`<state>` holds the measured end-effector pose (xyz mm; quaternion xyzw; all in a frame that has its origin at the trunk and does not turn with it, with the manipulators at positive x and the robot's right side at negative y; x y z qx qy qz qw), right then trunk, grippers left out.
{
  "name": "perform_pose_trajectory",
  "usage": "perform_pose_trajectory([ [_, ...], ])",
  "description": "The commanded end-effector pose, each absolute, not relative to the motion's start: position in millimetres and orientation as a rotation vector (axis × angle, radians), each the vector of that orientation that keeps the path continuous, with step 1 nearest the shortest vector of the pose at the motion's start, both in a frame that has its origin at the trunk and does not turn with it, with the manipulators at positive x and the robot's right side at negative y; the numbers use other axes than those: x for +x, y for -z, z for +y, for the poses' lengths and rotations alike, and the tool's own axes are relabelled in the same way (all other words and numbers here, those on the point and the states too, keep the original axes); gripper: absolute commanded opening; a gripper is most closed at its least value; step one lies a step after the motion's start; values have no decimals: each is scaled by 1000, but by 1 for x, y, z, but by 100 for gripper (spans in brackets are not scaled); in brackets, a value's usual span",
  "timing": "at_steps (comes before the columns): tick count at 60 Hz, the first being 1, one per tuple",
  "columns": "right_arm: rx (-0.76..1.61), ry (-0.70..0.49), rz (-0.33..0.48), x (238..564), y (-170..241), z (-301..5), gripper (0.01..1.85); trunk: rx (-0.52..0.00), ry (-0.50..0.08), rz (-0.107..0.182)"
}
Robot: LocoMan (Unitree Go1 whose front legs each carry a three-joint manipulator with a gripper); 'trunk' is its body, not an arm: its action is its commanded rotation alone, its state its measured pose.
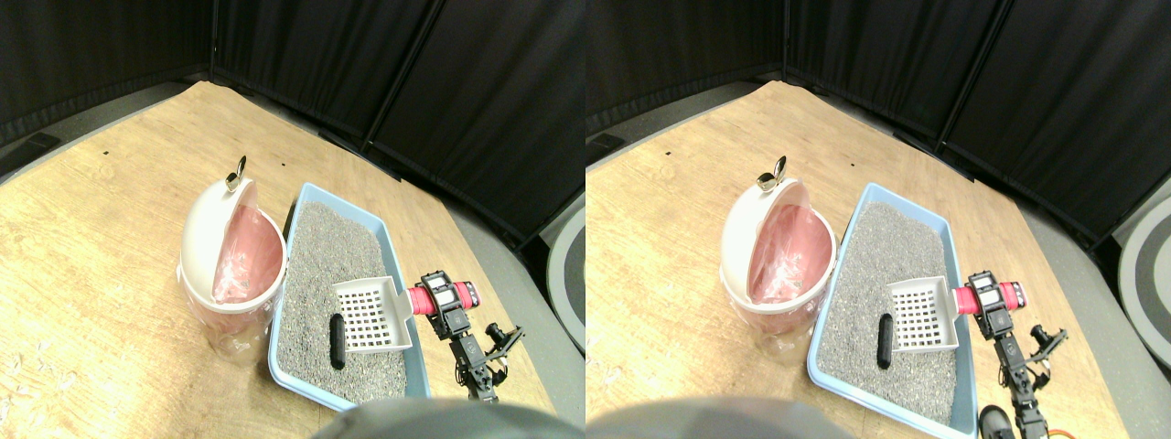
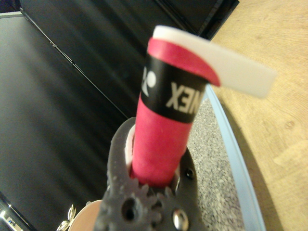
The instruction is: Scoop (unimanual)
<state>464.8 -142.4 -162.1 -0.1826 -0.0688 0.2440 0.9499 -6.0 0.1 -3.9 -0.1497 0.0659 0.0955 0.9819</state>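
A white slotted scoop [image 1: 370, 315] lies low over the grey litter in the light-blue litter tray [image 1: 274, 364], near its front right. Its red wrapped handle [image 1: 423, 300] points right over the tray's rim. My right gripper [image 1: 445, 304] is shut on that handle. A dark oblong lump [image 1: 337, 340] lies on the litter just left of the scoop's open edge. In the wrist view the red handle [image 2: 161, 139] rises out of the dark jaw, which closes around its base, and the scoop's white edge [image 2: 236, 67] shows beyond it.
A white bin [image 1: 233, 261] with a pink liner and its lid tipped open stands against the tray's left side. Both rest on a wooden floor [image 1: 101, 229]. Black curtains [image 1: 439, 82] close off the back and right.
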Motion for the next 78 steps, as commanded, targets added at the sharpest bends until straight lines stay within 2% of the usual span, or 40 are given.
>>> perform_pose_trajectory([
  [1,-389,-651,-5,452,174,-137,6,-304,-207,157],
  [15,-337,-644,1,445,149,-159,6,-299,-204,157],
  [27,-340,-692,-18,447,136,-158,6,-292,-193,151],
  [34,-277,-686,25,451,145,-154,6,-291,-192,149],
  [37,-255,-643,47,451,153,-153,6,-291,-192,149],
  [45,-209,-614,45,449,164,-152,6,-291,-192,149],
  [54,-206,-637,56,446,171,-143,6,-296,-197,150],
  [65,-179,-739,84,437,181,-122,6,-302,-204,149],
  [71,-101,-729,122,435,188,-115,6,-303,-206,144],
  [78,-57,-686,126,442,191,-119,6,-305,-206,143],
])
